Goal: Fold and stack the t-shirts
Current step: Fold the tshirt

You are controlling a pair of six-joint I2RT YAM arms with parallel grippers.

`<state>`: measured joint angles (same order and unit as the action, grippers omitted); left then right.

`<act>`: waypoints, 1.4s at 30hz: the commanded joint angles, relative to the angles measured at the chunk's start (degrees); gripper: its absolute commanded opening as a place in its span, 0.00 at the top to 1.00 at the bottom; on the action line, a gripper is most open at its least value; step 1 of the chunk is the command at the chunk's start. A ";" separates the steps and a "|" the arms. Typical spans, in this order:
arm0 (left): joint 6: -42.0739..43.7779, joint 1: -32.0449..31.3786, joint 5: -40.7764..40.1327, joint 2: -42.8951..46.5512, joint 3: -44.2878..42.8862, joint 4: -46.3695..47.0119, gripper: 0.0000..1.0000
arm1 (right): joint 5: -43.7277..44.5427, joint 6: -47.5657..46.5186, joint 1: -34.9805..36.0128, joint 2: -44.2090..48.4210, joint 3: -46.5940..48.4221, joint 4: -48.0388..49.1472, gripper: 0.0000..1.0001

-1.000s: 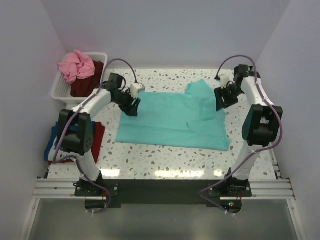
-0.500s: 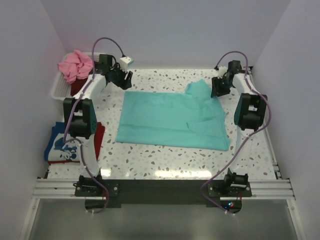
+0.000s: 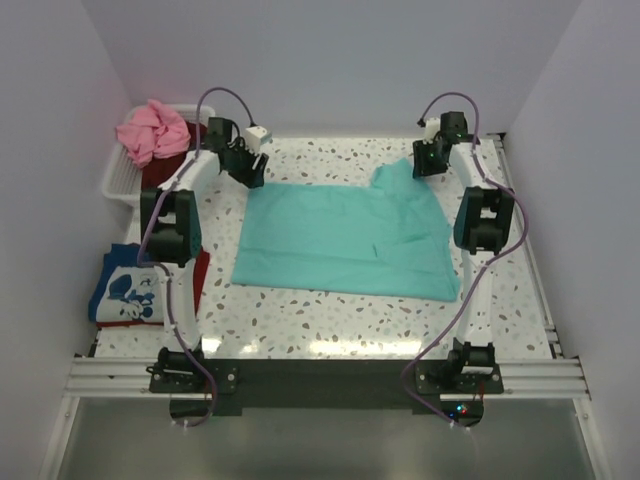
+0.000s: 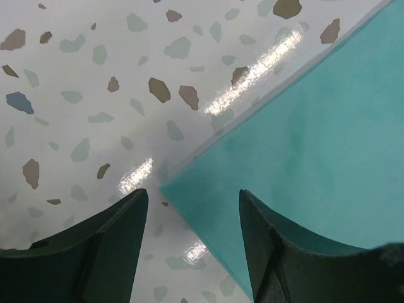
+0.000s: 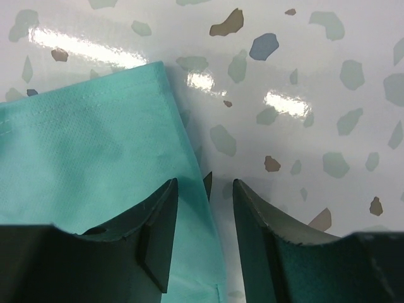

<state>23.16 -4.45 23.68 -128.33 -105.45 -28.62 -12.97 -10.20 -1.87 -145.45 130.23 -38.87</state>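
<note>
The teal t-shirt (image 3: pixel 340 235) lies spread out flat in the middle of the speckled table (image 3: pixel 330 310). One sleeve sticks up at its far right side.

Both arms are stretched out long, away from their bases, to the far side of the shirt. The left arm reaches to the far left corner. The left gripper (image 3: pixel 248 175) points down at the table there. In its wrist view the left gripper (image 4: pixel 191 202) is partly open, and the shirt corner (image 4: pixel 315 139) sits right between the two fingers. One finger is over bare table and the other is over the cloth.

The right arm reaches to the far right sleeve, with the right gripper (image 3: pixel 427 165) pointing down too. In its wrist view the right gripper (image 5: pixel 203 189) has its fingers a little apart. The sleeve's edge (image 5: pixel 95 139) runs into the gap, and some table shows between them.

A white basket (image 3: pixel 115 180) stands at the far left. A pink t-shirt (image 3: pixel 150 135) and a dark red t-shirt (image 3: pixel 192 140) are piled in it. A blue t-shirt with white print (image 3: pixel 125 295) lies at the left edge, on a red t-shirt (image 3: pixel 198 270).
</note>
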 commanded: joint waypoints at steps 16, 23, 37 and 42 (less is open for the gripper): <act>9.09 1.72 1.89 -9.04 -11.88 -5.56 0.42 | -4.35 -0.09 0.11 -0.81 1.16 -3.32 1.00; 10.07 1.99 5.58 -10.88 -12.24 -5.57 0.44 | -3.73 0.26 0.11 -0.45 0.28 -2.52 1.00; 11.64 2.25 9.09 -7.11 -4.34 1.10 0.72 | -4.95 2.90 0.20 4.55 -2.35 -0.07 1.00; 12.17 2.34 10.68 -2.89 -0.21 5.58 0.85 | -5.57 3.43 0.02 8.50 -4.72 0.64 1.00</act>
<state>33.93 -2.63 31.75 -135.74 -107.83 -27.16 -16.47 -8.34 -1.89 -143.50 126.43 -39.20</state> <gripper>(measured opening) 0.178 0.008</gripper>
